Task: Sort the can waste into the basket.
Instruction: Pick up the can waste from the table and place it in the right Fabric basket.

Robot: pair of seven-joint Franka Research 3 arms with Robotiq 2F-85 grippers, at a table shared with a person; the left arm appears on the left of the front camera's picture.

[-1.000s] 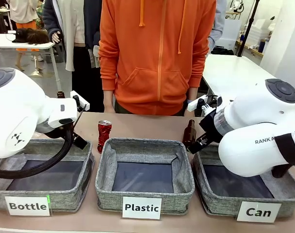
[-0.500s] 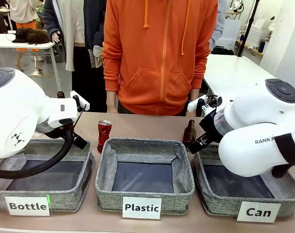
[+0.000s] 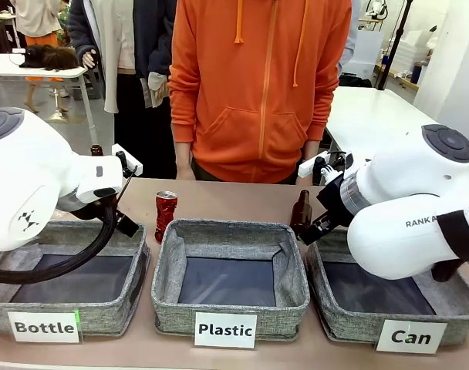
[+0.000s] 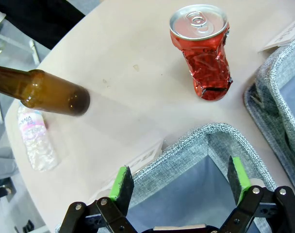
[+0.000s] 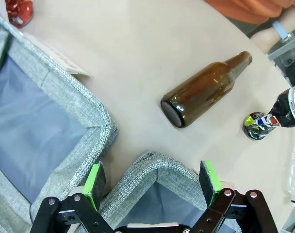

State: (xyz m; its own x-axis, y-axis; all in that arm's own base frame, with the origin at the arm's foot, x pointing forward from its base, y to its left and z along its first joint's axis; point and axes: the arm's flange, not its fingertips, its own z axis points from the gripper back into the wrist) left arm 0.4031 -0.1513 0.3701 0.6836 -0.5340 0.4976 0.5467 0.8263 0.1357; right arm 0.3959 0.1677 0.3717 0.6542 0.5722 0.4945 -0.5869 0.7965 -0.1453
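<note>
The left gripper (image 4: 179,178) is hanging wide open and empty over a grey fabric basket (image 4: 201,141), with the crushed red metal can (image 4: 203,53) standing on the table beyond. The right gripper (image 5: 152,178) is gaping empty above the grey rectangular "Can" basket (image 3: 346,324). The silver-and-dark crushed can (image 5: 283,114) is sitting past a brown glass bottle (image 5: 203,90).

My front camera looks toward twelve o'clock across the table (image 3: 234,202); both wrist cameras look down close, sharing the red can (image 3: 166,214).
</note>
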